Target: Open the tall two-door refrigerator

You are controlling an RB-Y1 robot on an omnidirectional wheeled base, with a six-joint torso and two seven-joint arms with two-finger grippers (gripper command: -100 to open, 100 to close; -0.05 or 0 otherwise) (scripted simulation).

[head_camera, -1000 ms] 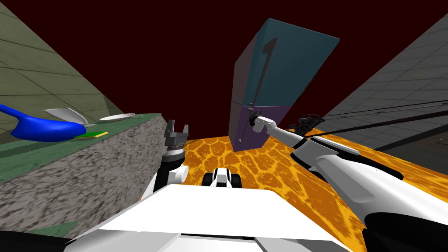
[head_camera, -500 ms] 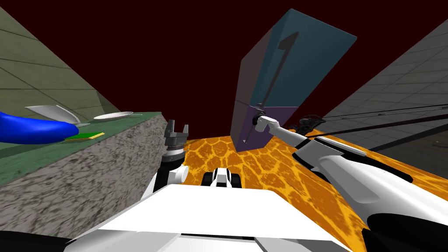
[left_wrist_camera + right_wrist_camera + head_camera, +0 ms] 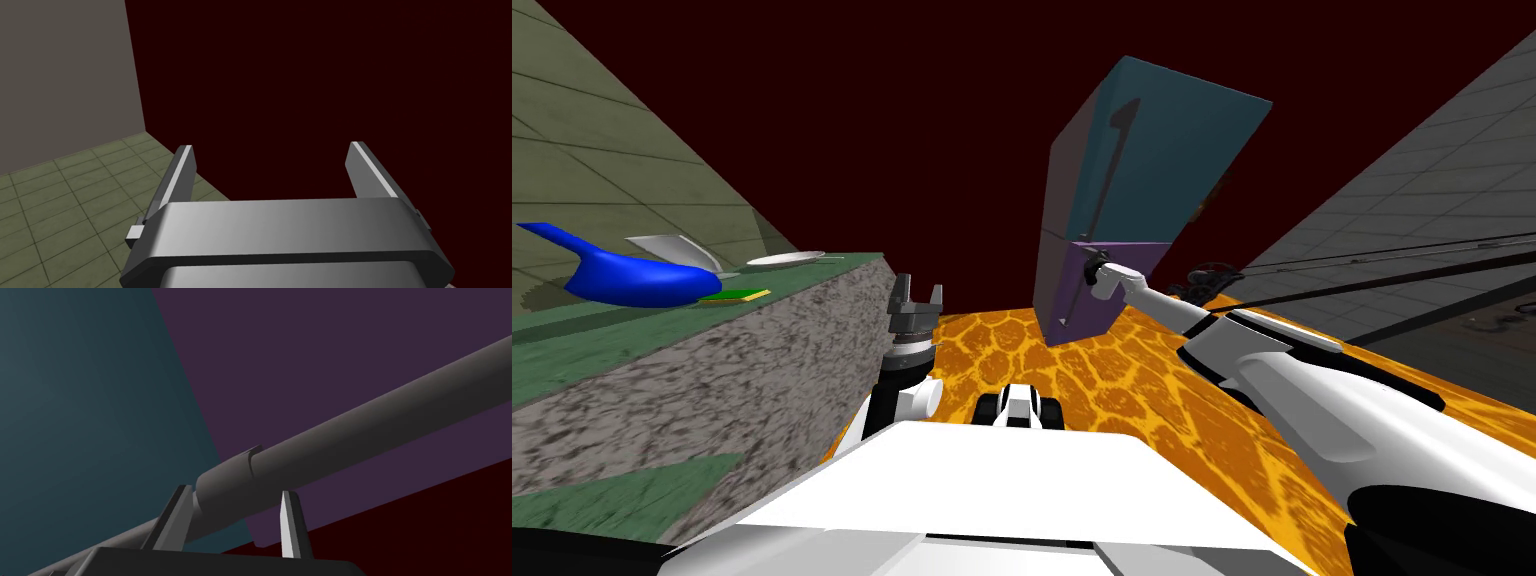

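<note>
Straight ahead of me, on the orange floor with a yellow crack pattern [image 3: 1112,390], stood the one tall two-door refrigerator [image 3: 1127,215], well apart from the grey speckled counter with a green top [image 3: 712,370]. It had one teal upper door [image 3: 1182,150] and one purple lower door [image 3: 1107,290]. Each door carried one bar handle, two in all, and they met end to end at the seam between the doors: the thin dark upper handle [image 3: 1112,165] and the thicker grey lower handle [image 3: 375,413]. The right gripper [image 3: 235,490] was at this seam. Its two fingers were narrowed and stood in front of the lower handle near its top end. The left gripper [image 3: 272,160] pointed upward just beside the counter's end, with its two fingers spread wide and nothing between them. On the counter I counted four things: one blue rounded vessel with a long spout [image 3: 632,280], one tilted white bowl [image 3: 672,250], one flat white plate [image 3: 784,260] and one thin green pad [image 3: 734,296]. Compared with half a second before, the whole head view had shifted, refrigerator and counter things together, so it was my own head that moved. The right gripper had stayed by the same handle at the same seam, and the left gripper had kept its place. Whether the lower door had come away from the body, I could not tell.
</note>
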